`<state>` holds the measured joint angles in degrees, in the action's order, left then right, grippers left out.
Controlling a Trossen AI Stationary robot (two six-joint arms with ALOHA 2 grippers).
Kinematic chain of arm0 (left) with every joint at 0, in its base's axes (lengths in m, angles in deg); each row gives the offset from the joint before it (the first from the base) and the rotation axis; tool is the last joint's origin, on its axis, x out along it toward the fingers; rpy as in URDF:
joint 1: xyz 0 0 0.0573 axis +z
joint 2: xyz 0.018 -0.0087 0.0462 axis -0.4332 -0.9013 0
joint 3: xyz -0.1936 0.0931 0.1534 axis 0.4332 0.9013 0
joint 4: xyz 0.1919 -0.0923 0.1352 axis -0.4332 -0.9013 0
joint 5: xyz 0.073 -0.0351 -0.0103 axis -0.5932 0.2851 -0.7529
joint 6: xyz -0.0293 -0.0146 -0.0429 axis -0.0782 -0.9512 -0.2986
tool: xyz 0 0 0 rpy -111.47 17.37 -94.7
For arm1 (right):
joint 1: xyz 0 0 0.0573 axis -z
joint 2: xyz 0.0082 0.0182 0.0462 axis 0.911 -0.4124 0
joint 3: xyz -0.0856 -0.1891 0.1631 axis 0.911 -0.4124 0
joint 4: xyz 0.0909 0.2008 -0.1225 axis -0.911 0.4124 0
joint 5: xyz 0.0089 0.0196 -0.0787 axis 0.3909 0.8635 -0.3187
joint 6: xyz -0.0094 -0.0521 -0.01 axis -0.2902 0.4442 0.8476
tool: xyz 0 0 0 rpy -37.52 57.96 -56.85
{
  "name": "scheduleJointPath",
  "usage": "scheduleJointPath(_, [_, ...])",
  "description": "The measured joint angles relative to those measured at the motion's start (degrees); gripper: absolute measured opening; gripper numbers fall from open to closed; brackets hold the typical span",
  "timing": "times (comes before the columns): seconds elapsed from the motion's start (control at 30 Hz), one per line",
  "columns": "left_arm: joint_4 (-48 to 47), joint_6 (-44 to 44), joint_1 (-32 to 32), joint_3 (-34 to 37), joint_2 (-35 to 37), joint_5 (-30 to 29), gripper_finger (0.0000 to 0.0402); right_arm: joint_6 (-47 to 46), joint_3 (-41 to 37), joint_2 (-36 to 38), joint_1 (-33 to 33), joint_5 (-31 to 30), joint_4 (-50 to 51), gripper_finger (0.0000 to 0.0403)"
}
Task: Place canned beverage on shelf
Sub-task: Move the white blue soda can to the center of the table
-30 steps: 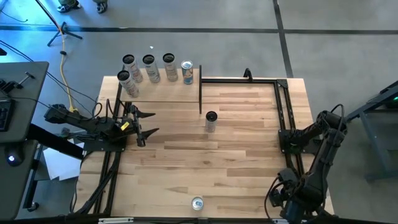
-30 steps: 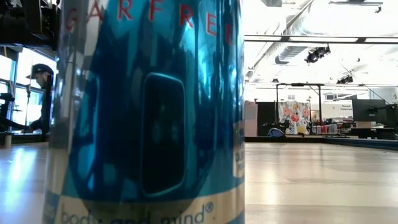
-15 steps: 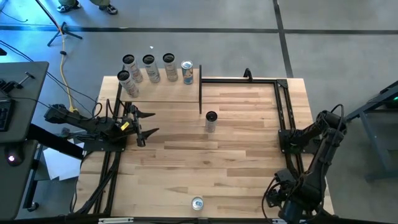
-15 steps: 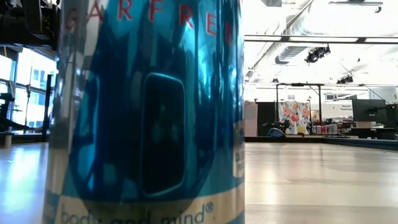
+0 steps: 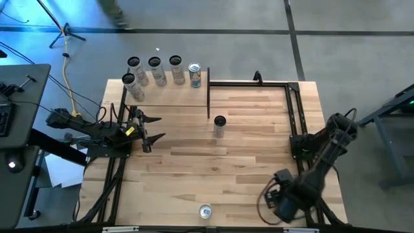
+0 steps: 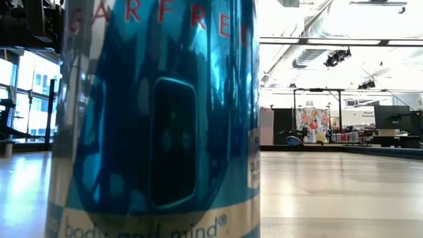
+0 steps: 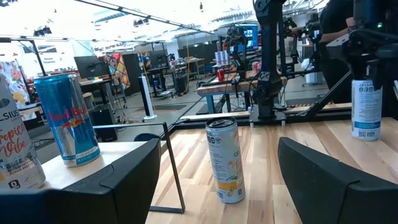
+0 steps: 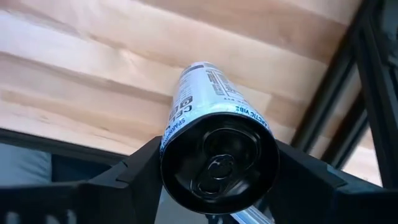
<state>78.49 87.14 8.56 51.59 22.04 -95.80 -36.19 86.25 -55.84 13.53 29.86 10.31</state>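
change: right arm swung in from table's near-right corner toward the middle of the near edge since a second ago; person at room's left in low view gone; left arm and all cans unmoved.
left gripper (image 5: pixel 150 128): over table's left side, just in front of the shelf; fingers (image 7: pixel 329 180) spread apart, nothing between them.
shelf (image 5: pixel 174 96): pale smooth board at far-left of table, thin black posts at corners; five cans (image 5: pixel 154 71) upright on it, four in a row along the far edge, one more in front at left end.
blue-silver can (image 7: pixel 67 119): on shelf, upright; white can beside it.
middle can (image 5: pixel 219 126): upright on table planks, dark top, white body with yellow at base; right of shelf, apart from it.
near can (image 5: pixel 205 211): upright at near edge of table, blue; fills low view's left half.
right gripper (image 8: pixel 217 186): low over near-right of table; clamped on a white can (image 8: pixel 214 134) with black print, lid toward the camera, body angled over the planks.
black frame (image 5: pixel 294 116): along table's right and far edges, no board.
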Motion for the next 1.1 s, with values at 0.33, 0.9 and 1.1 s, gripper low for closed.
scheduleJointPath(0.33, [0.00,0.00,0.00,0.00,0.02,0.02,0.0294,21.82,0.00,0.02,17.03,-0.05,-0.41,0.0247])
scheduleJointPath(0.9, [0.00,0.00,-0.01,0.00,0.02,0.00,0.0294,46.38,1.97,-2.84,42.26,-0.27,-15.32,0.0249])
scheduleJointPath(1.1, [-0.02,-0.01,-0.02,0.00,0.02,0.00,0.0294,52.69,15.60,-11.58,46.43,1.03,-2.97,0.0249])
